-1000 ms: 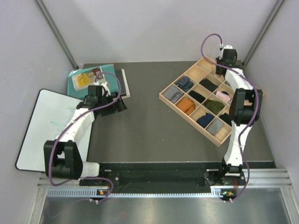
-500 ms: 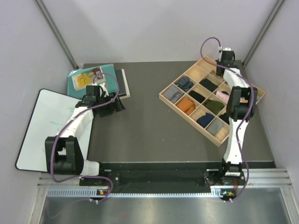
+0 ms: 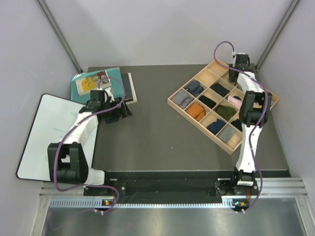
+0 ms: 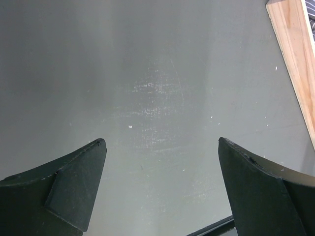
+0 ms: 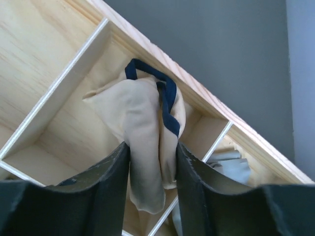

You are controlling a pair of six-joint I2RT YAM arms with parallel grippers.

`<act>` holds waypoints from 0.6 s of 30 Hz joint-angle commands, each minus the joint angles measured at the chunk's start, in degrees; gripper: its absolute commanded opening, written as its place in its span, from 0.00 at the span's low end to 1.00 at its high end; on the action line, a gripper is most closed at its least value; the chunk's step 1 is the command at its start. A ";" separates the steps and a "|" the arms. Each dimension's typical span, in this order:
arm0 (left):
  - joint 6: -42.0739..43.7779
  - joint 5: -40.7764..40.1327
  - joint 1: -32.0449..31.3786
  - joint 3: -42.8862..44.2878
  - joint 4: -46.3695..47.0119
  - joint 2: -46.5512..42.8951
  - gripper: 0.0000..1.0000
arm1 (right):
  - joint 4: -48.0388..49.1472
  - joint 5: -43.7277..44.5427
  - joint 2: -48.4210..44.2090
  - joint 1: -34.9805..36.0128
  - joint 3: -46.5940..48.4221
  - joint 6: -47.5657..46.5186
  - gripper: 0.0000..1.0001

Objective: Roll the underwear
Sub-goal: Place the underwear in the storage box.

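The beige underwear with dark navy edging (image 5: pixel 142 113) lies bunched between my right gripper's fingers, in a far compartment of the wooden divided tray (image 5: pixel 197 93). My right gripper (image 5: pixel 153 147) is opening around it. In the top view it sits at the tray's far corner (image 3: pixel 239 63) and hides the cloth. The light-grey underwear (image 5: pixel 230 163) lies crumpled in the neighbouring compartment. My left gripper (image 4: pixel 161 142) is open and empty, low over the bare dark table, at the left of the top view (image 3: pixel 123 109).
The tray (image 3: pixel 175 102) holds rolled socks and cloths, among them orange (image 3: pixel 196 110), green (image 3: pixel 226 112) and grey (image 3: pixel 182 100). A teal book (image 3: pixel 93 81) on a dark book and a whiteboard (image 3: pixel 54 132) lie at the left. The tray's edge shows in the left wrist view (image 4: pixel 295 44).
My right gripper has moved down at the tray's far corner. The left arm has hardly moved.
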 commanded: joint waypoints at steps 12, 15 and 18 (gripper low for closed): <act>0.15 1.10 0.47 1.64 1.90 -1.41 0.99 | 1.31 0.05 -5.81 -0.57 1.88 2.01 0.77; 0.24 0.21 0.47 1.46 2.07 -2.64 0.99 | 3.50 -0.48 -9.33 -0.66 -0.05 2.63 0.87; 0.32 0.21 0.47 1.20 2.43 -3.95 0.99 | 5.00 -1.88 -13.80 -0.66 -2.77 3.25 0.96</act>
